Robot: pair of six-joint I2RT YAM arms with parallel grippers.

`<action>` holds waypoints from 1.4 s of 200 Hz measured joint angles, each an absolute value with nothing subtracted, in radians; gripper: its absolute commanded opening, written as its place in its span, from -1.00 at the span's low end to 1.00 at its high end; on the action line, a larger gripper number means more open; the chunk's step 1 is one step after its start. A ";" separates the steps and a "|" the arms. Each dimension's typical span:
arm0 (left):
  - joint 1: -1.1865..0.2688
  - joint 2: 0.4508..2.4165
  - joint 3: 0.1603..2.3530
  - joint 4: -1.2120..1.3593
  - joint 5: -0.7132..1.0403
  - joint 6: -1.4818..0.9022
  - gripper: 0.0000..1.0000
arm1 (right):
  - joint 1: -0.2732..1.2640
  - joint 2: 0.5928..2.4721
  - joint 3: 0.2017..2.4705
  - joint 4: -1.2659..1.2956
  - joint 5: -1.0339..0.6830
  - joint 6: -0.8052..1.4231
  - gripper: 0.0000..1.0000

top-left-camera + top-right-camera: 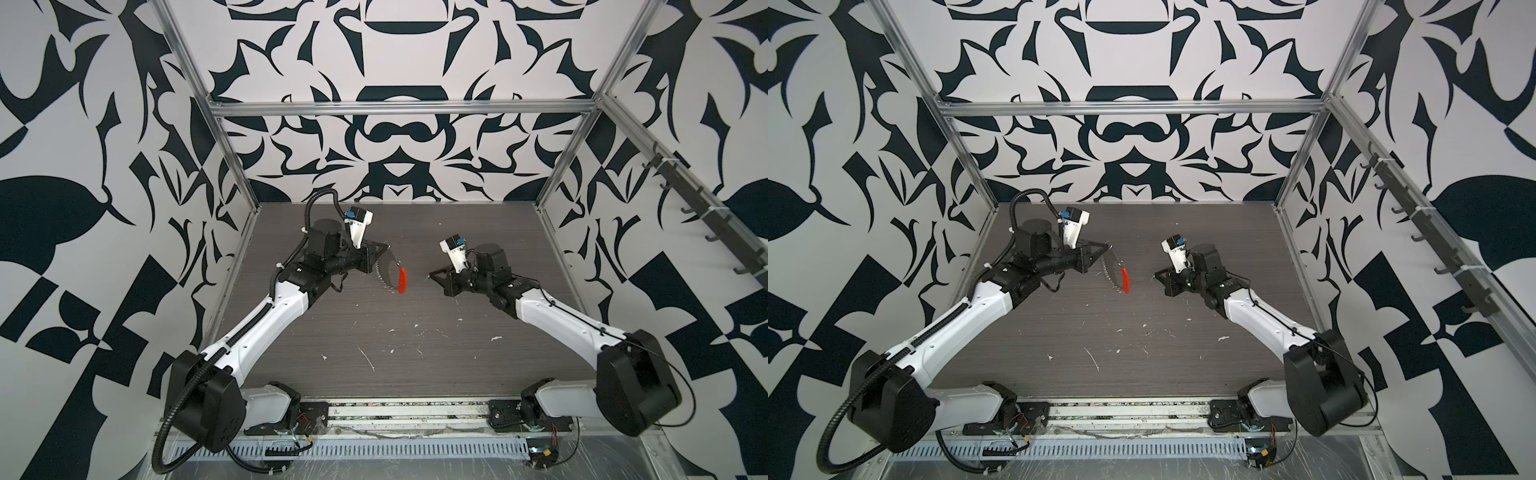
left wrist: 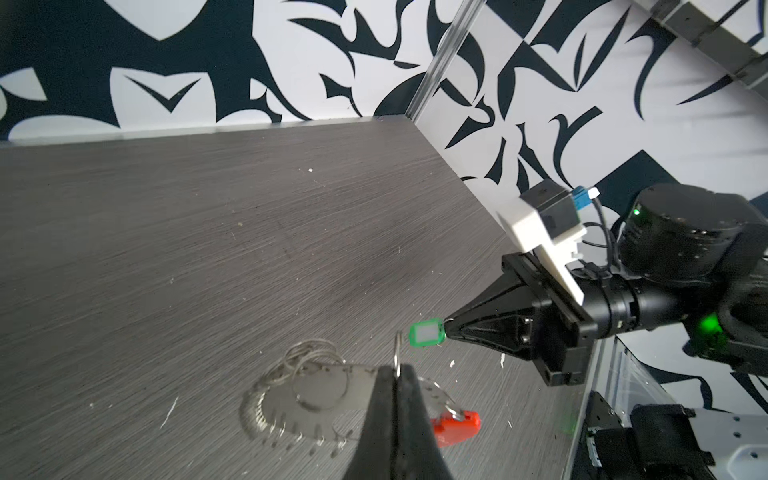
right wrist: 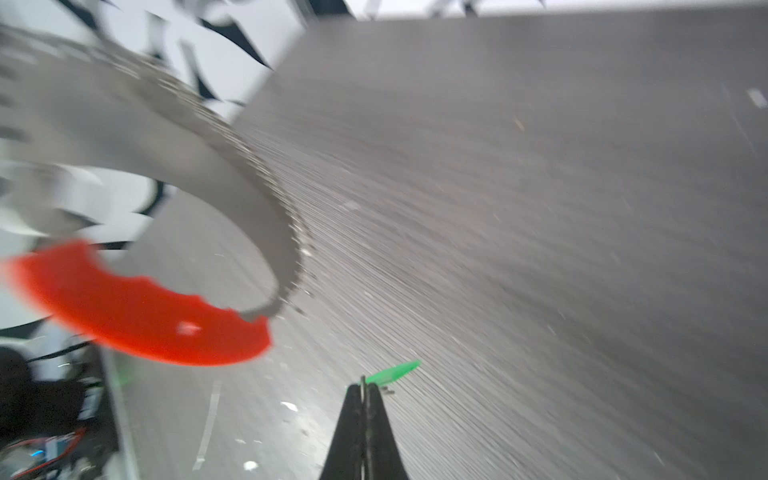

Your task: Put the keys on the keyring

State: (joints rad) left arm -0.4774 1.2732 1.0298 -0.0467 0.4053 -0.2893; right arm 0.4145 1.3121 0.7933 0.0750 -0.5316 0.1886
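The keyring [image 1: 390, 275] [image 1: 1112, 272], a wire loop with many silvery pieces and a curved red segment [image 1: 402, 281], hangs above the table. My left gripper [image 1: 385, 248] [image 1: 1108, 246] is shut on its wire; in the left wrist view the wire sits pinched at the gripper [image 2: 398, 370], with the keyring [image 2: 299, 399] below. The keys, one green tag [image 2: 424, 332] [image 3: 395, 371], stick out from my right gripper [image 1: 431, 275] [image 1: 1155, 276] [image 3: 363, 384], which is shut on the tag's small ring. The tag is a short gap to the right of the red segment [image 3: 137, 320].
The dark wood-grain table [image 1: 374, 340] carries small white flecks. Metal frame posts [image 1: 232, 158] and patterned walls close in the back and both sides. A rail of hooks [image 1: 706, 216] runs along the right wall. The arm bases stand on a track [image 1: 407, 411] at the front.
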 measured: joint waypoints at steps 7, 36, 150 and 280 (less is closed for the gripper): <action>-0.477 1.262 1.032 -0.046 0.418 -0.283 -1.00 | 0.414 1.300 0.794 0.099 -0.573 0.189 -1.00; -0.477 1.254 1.061 -0.046 0.475 -0.269 -1.00 | 0.414 1.328 0.884 0.059 -0.732 0.192 -1.00; -0.478 1.254 1.075 -0.094 0.606 -0.188 -1.00 | 0.385 1.350 1.057 -0.057 -0.856 0.238 -1.00; -0.566 1.391 1.126 -0.016 0.557 -0.065 -1.00 | 0.358 1.358 1.205 -0.220 -0.889 0.246 -1.00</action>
State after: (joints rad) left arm -0.5655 1.3907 1.1255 -0.0162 0.5568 -0.0650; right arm 0.3576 1.3582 1.2049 -0.2199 -0.8886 0.2459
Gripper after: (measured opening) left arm 0.039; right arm 0.047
